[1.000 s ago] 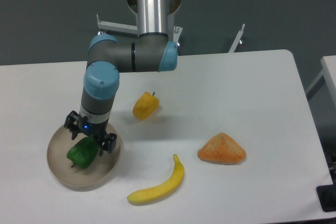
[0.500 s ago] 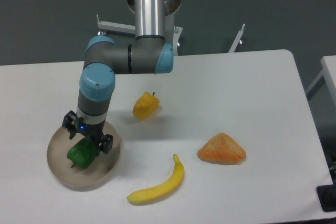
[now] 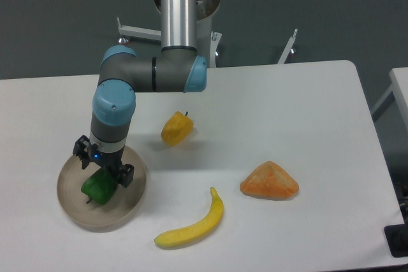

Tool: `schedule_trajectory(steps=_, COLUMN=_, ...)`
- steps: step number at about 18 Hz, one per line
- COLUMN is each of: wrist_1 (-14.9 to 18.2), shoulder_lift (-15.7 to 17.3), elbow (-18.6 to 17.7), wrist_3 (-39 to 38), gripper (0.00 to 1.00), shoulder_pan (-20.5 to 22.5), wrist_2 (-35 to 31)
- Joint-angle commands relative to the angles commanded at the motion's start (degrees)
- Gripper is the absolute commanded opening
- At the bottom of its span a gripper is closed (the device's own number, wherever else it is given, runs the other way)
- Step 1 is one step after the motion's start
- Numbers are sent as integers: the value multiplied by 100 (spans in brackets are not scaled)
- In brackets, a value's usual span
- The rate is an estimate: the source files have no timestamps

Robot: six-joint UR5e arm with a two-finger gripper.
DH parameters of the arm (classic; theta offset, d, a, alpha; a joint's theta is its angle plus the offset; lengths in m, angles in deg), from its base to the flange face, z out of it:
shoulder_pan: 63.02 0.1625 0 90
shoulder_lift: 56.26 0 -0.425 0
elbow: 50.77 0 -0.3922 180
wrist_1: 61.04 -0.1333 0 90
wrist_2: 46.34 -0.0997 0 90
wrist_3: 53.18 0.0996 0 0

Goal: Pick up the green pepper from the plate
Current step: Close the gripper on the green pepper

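The green pepper (image 3: 97,188) lies in the middle of the round beige plate (image 3: 132,203) at the table's front left. My gripper (image 3: 102,175) points straight down right over the pepper's top, its black jaws spread apart. It looks open, with the fingertips still above the pepper. The pepper still rests on the plate.
A yellow-orange pepper (image 3: 176,128) sits just right of the arm. A banana (image 3: 193,225) lies near the front edge, to the right of the plate. An orange wedge-shaped item (image 3: 269,181) is further right. The table's left edge is close to the plate.
The gripper and forearm have shifted slightly left over the plate, centring more over the green pepper. The pepper has not moved.
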Motion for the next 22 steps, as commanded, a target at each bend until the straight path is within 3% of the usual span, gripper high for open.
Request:
schedule_trajectory(steps=7, wrist_1=0, shoulder_lift=-44, elbow=0, wrist_3=0, gripper=100, shoulder_pan=0, wrist_2=0)
schedule_trajectory(steps=8, wrist_1=-9, shoulder_lift=-53, elbow=0, wrist_3=9, gripper=94, shoulder_pan=0, wrist_2=-44)
schedule_trajectory(steps=12, wrist_1=-9, shoulder_lift=-53, elbow=0, wrist_3=26, gripper=54, shoulder_pan=-17, wrist_2=-114)
schedule_trajectory(steps=14, wrist_1=-9, shoulder_lift=-44, elbow=0, wrist_3=44, gripper=49, shoulder_pan=-18, wrist_2=-114)
schedule_trajectory(steps=22, wrist_1=17, shoulder_lift=44, elbow=132, wrist_3=227, gripper=43, shoulder_pan=35, wrist_2=-123)
